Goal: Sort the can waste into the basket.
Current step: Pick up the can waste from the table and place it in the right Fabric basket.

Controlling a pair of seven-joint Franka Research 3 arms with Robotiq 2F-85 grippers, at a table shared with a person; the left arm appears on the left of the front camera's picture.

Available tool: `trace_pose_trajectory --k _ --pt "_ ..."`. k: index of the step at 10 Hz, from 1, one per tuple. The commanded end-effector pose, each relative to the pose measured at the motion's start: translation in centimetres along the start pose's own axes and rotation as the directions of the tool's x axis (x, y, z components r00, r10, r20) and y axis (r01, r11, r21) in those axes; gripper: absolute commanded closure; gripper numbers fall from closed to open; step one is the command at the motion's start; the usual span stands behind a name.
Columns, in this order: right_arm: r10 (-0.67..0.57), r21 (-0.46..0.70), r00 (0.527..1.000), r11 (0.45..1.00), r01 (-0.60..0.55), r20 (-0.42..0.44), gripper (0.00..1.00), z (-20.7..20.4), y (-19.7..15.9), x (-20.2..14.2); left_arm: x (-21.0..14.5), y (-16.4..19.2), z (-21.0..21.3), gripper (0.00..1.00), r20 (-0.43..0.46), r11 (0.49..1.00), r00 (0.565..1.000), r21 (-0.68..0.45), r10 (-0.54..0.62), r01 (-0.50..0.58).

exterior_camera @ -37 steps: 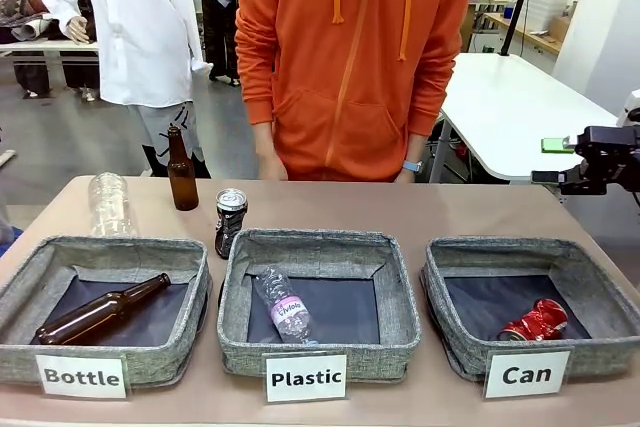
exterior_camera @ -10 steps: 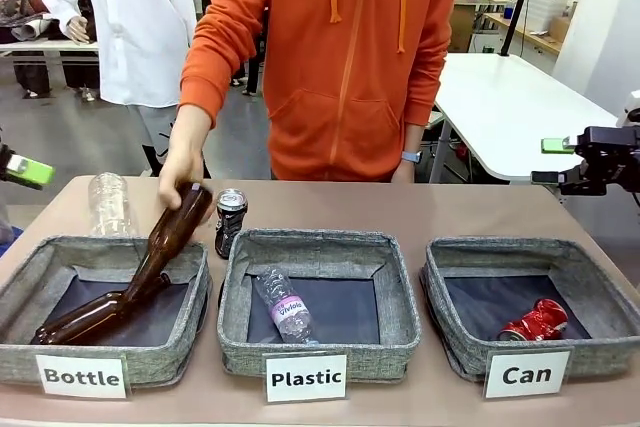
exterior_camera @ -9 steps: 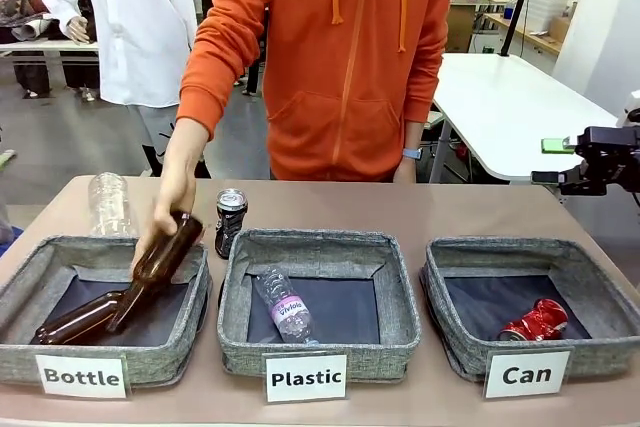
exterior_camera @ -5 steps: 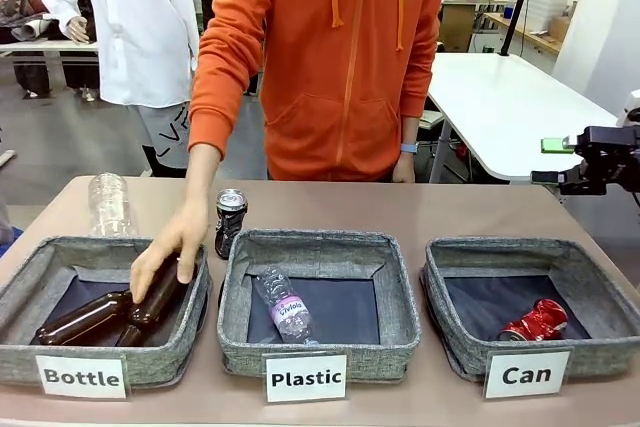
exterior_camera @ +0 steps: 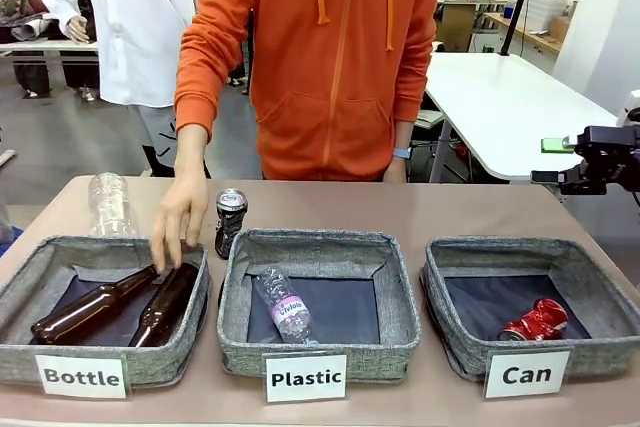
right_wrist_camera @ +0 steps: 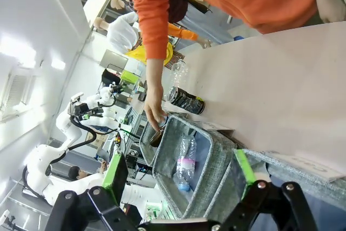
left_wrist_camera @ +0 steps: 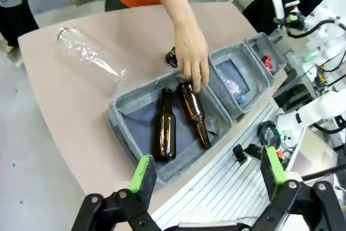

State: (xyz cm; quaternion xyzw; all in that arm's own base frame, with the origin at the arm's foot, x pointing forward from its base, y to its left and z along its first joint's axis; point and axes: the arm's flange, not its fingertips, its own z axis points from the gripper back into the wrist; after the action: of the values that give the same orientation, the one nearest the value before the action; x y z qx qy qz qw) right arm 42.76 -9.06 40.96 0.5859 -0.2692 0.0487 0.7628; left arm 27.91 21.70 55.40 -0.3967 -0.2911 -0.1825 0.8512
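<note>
My left gripper and right gripper gape wide, empty; of two cans, the red can lies in the basket, the dark can stands on the table.

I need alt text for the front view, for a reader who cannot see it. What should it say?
A person's hand hangs over the "Bottle" bin, which holds two brown bottles. A dark can stands on the table at the "Plastic" bin's far left corner; a red can lies in the "Can" basket at the right.
</note>
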Motion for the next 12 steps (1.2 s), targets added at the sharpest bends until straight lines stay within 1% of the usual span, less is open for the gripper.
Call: trace_pose_trajectory --k 1,3,4,5,6,7,8,9,10,11,12 --pt "0.024 0.001 1.000 1.000 -0.024 0.007 0.00 0.0 0.1 0.1 1.3 -2.8 -4.9 0.00 -0.063 0.998 0.998 0.061 -0.031 0.035" --pt "0.024 0.001 1.000 1.000 -0.024 0.007 0.00 0.0 0.1 0.1 3.2 -4.5 -11.9 0.00 -0.164 0.983 0.980 0.131 -0.110 0.132" --pt "0.024 0.001 1.000 1.000 -0.024 0.007 0.00 0.0 0.1 0.1 4.2 -5.2 -15.6 0.00 -0.209 0.971 0.963 0.130 -0.170 0.200" --pt "0.024 0.001 1.000 1.000 -0.024 0.007 0.00 0.0 0.1 0.1 5.1 -5.6 -19.5 0.00 -0.234 0.950 0.942 0.141 -0.242 0.279" --pt "0.024 0.001 1.000 1.000 -0.024 0.007 0.00 0.0 0.1 0.1 5.9 -6.2 -22.9 0.00 -0.234 0.913 0.910 0.146 -0.342 0.380" --pt "0.024 0.001 1.000 1.000 -0.024 0.007 0.00 0.0 0.1 0.1 6.9 -6.6 -26.4 0.00 -0.189 0.868 0.859 0.055 -0.476 0.493" --pt "0.024 0.001 1.000 1.000 -0.024 0.007 0.00 0.0 0.1 0.1 7.5 -6.4 -29.3 0.00 -0.124 0.814 0.812 0.040 -0.571 0.579" --pt "0.024 0.001 1.000 1.000 -0.024 0.007 0.00 0.0 0.1 0.1 7.5 -6.0 -31.8 0.00 -0.106 0.777 0.774 0.020 -0.624 0.629" --pt "0.024 0.001 1.000 1.000 -0.024 0.007 0.00 0.0 0.1 0.1 7.5 -5.2 -33.4 0.00 -0.112 0.778 0.771 -0.022 -0.627 0.628" --pt "0.024 0.001 1.000 1.000 -0.024 0.007 0.00 0.0 0.1 0.1 7.7 -4.3 -33.7 0.00 -0.143 0.814 0.802 -0.067 -0.580 0.577" --pt "0.024 0.001 1.000 1.000 -0.024 0.007 0.00 0.0 0.1 0.1 7.1 -8.1 -32.6 0.00 -0.175 0.789 0.783 0.047 -0.598 0.613"
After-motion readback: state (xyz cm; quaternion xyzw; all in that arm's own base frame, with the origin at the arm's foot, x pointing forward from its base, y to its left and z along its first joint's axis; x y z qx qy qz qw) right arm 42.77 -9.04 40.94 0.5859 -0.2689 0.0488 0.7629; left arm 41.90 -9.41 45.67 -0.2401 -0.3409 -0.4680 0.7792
